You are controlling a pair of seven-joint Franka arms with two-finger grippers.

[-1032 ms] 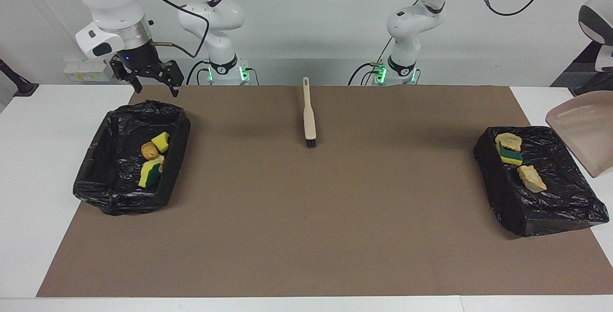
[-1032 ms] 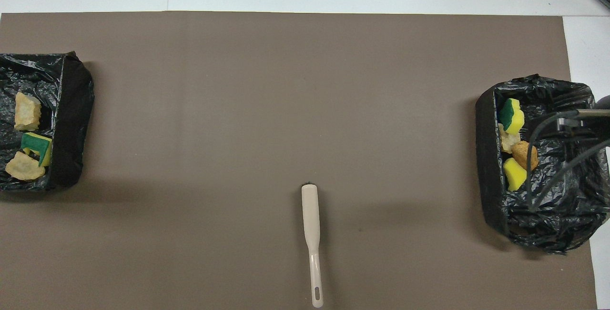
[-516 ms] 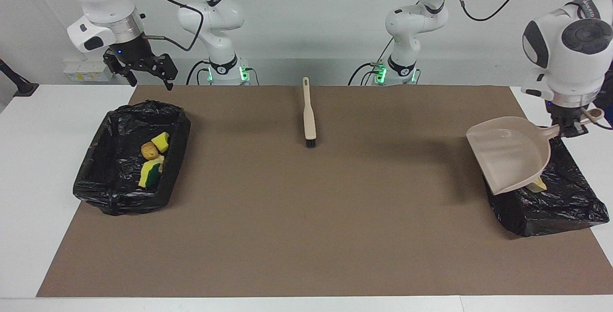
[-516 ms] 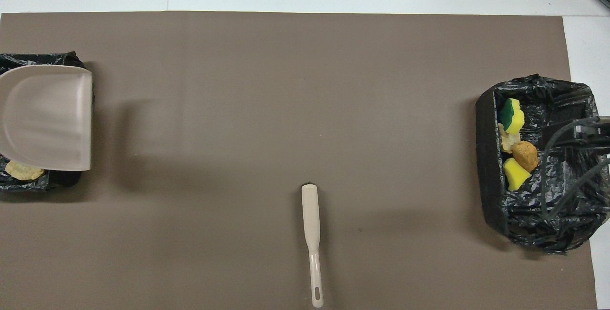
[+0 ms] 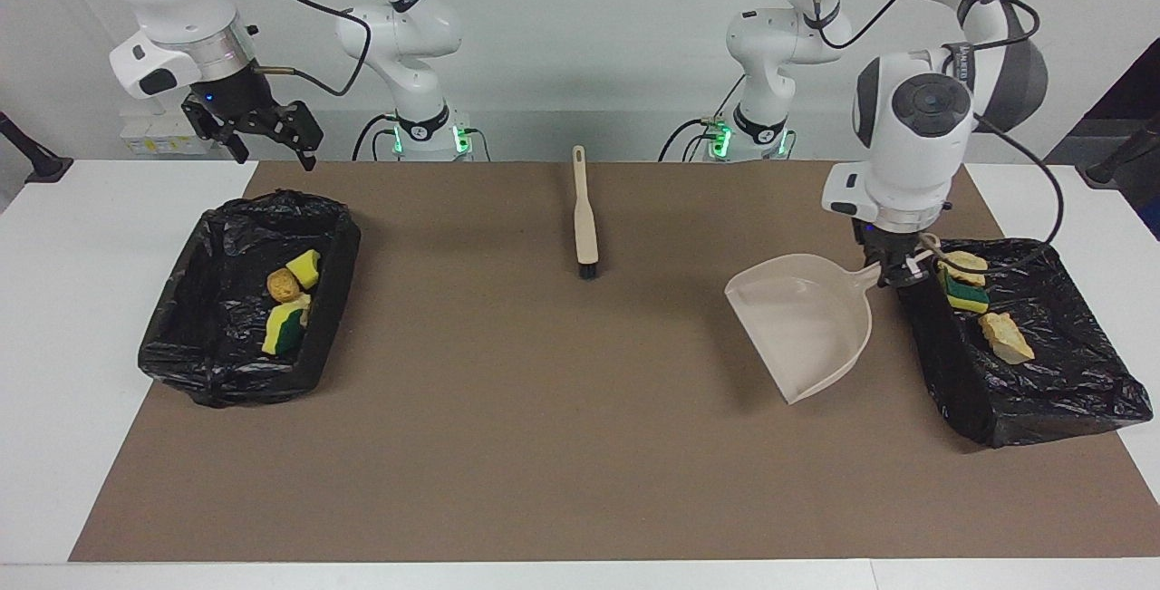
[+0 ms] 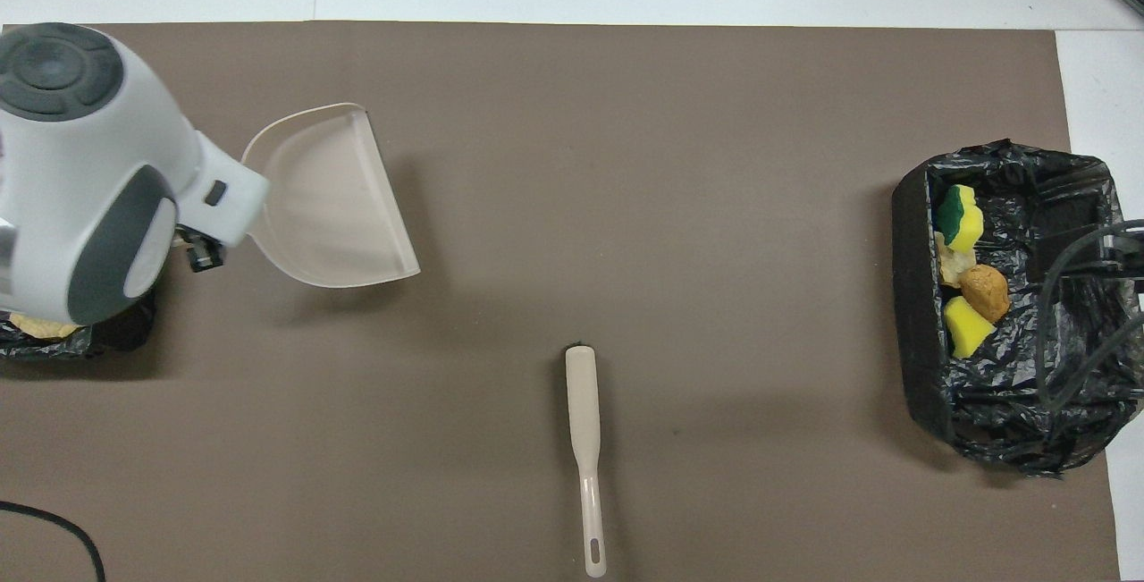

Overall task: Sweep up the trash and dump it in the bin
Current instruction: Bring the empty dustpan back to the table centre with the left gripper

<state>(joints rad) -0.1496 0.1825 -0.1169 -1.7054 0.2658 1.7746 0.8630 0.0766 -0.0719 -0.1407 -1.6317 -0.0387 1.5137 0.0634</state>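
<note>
Two robot arms at a table w/ a brown mat (image 5: 562,445). The left gripper (image 5: 893,271) is clamped on the handle of a beige dustpan (image 5: 802,323), held over the mat just beside the black-lined bin (image 5: 1042,400) at the left arm's end of the table; the pan's mouth tilts down toward the mat. The pan looks empty. In that bin lie three pieces of trash (image 5: 964,295): two tan bread bits & a green-and-yellow sponge chunk. The right gripper (image 5: 267,141) hangs w/ fingers spread wide, nothing in them, above the table edge by the second black-lined bin (image 5: 181,363) at the right arm's end. That bin holds four more scraps (image 5: 288,300): yellow & green-yellow sponge, a golden pastry piece, a pale bit. A beige brush (image 5: 584,218) lies flat on the mat mid-table, handle toward the robots, bristles away, well apart from both bins.
</note>
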